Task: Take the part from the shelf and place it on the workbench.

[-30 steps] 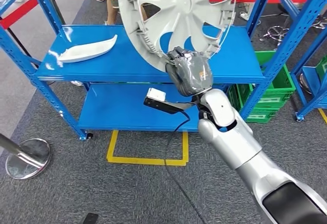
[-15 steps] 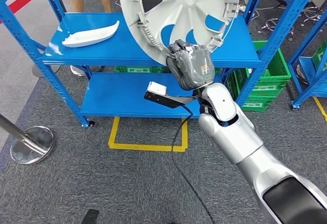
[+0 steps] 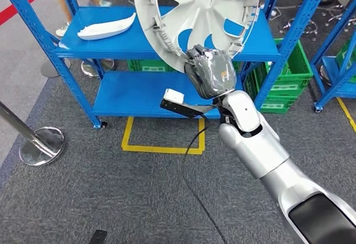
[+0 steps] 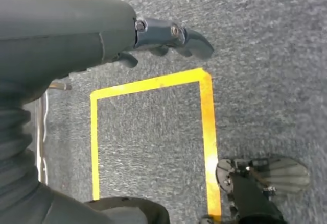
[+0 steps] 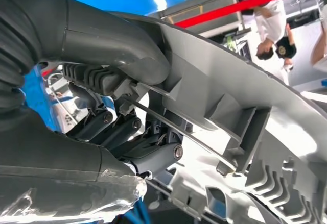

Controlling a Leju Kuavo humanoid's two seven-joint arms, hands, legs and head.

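1. The right hand (image 3: pixel 209 73) is gripping the lower rim of the hubcap (image 3: pixel 197 10), holding the grey disc upright and clear of the blue shelf (image 3: pixel 125 38) behind it.
2. By that showing, the pickup is looking done: the part is riding in the hand and touching no shelf board.
3. The placing is looking wholly ahead, with no worktop appearing in the pictures, so the carry and the set-down are remaining.
4. A white trim piece (image 3: pixel 107 29) is lying on the shelf's upper board, well apart from the hubcap.
5. The head view is giving the wide scene: shelf, green crates (image 3: pixel 290 83) beyond it, a yellow floor square (image 3: pixel 163 147) and a stanchion base (image 3: pixel 41 144) off to the left.
6. The right wrist view is adding the close detail, with the thumb (image 5: pixel 115 45) pressing over the rim and the dark fingers (image 5: pixel 154 155) curling under the hubcap's ribbed back (image 5: pixel 239 106).
7. The left wrist view is showing the left hand (image 4: pixel 169 36) hanging over grey carpet (image 4: pixel 270 55), fingers extended and holding nothing.
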